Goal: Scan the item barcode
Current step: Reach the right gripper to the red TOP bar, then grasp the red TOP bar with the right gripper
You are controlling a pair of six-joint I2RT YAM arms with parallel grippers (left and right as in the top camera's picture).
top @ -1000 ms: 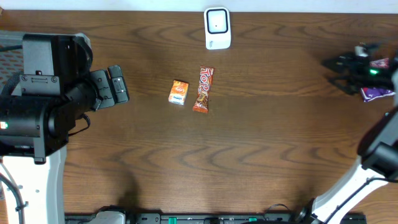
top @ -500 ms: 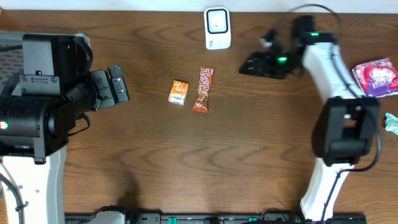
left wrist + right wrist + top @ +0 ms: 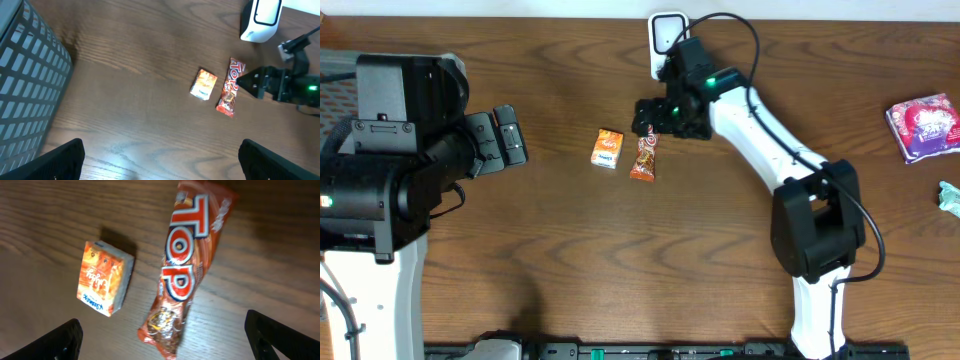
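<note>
Left gripper [image 3: 510, 135] hangs spread wide, well clear. Orange box [image 3: 607, 148] lies on the tabletop [image 3: 570, 250], the Top candy bar [image 3: 645, 155] just beside it. Right gripper [image 3: 642, 117], fingers apart, hovers over the bar's far end, near the white scanner [image 3: 670, 45].

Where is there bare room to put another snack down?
Free: the wide wood in front of the candy bar and orange box, and between the right arm and pink packet. Crowded: by the scanner, where the right pincer hovers over the bar.
</note>
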